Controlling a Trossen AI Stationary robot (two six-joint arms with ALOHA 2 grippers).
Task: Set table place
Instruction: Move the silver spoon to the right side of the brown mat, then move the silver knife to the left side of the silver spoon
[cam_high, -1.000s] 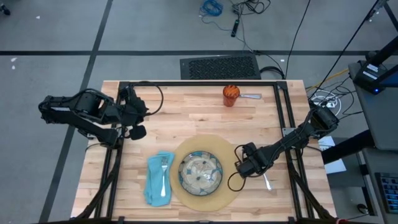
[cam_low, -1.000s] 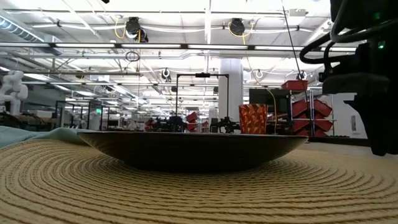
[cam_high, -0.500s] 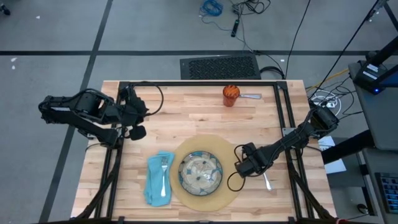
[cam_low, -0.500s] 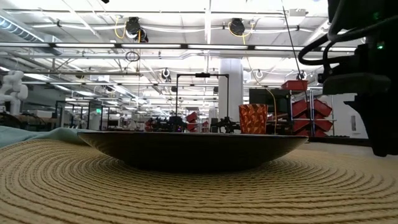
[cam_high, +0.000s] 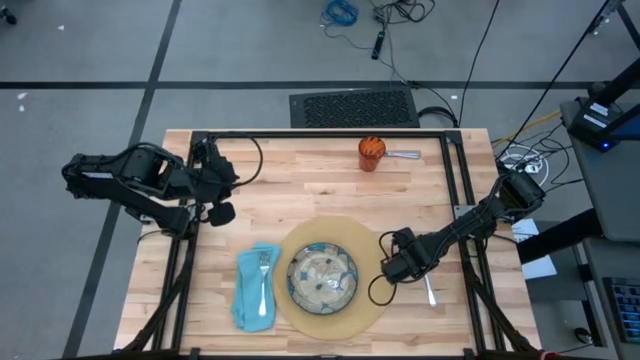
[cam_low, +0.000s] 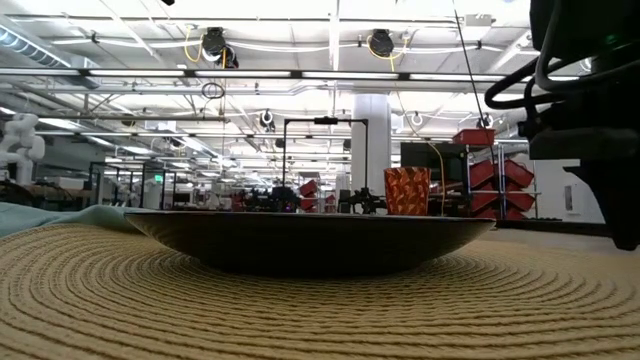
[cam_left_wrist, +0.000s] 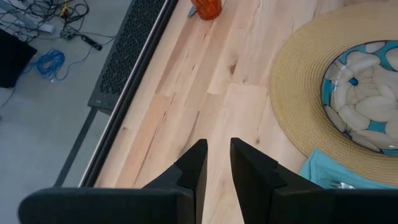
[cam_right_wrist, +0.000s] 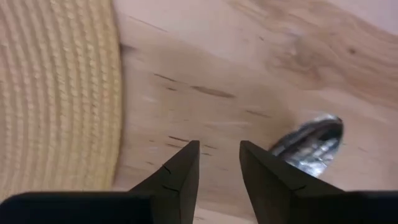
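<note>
R gripper (cam_right_wrist: 216, 163) jaws slightly apart, empty, low btwn placemat (cam_right_wrist: 56, 93) & spoon (cam_right_wrist: 309, 140). Risk: nudging spoon askew. L gripper (cam_left_wrist: 217, 163) narrow gap, empty.

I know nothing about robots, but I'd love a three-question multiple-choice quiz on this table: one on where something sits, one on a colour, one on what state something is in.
1. Where does the fork lie?
A. On the teal napkin
B. On the plate
C. Beside the cup

2. What colour is the cup?
A. Green
B. Orange
C. White

3. What are the right gripper's fingers doing?
A. Clamping the plate
B. Holding the napkin
C. Standing slightly apart with nothing between them

Answers:
1. A, the high view shows the fork resting on the napkin, left of the placemat.
2. B, the cup at the table's far edge is orange.
3. C, the right wrist view shows bare wood between the fingers, with a spoon lying off to one side.
</note>
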